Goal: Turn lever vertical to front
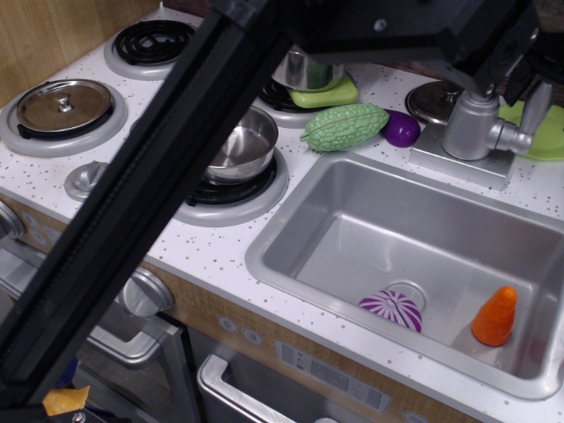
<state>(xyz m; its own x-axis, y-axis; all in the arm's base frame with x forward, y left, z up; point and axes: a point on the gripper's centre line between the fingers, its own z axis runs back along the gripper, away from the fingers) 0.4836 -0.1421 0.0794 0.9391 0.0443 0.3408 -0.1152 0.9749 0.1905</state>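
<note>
The lever [515, 137] is a short silver-grey stub projecting to the right from the faucet's cylindrical base [470, 125], angled steeply upward. My gripper [518, 92] hangs just above it at the top right. One grey finger [537, 101] shows above the lever's tip, with a gap to its left. The other finger is merged with the dark arm body over the faucet. The jaws look open and hold nothing. The faucet spout is hidden behind my arm.
My dark arm [176, 185] crosses diagonally from bottom left to top right. The sink [291, 225] holds a purple striped toy [392, 308] and an orange toy [495, 315]. A green gourd [344, 126], purple eggplant [402, 129], green plate [539, 137], pan [242, 145] and lidded pot [63, 104] stand around.
</note>
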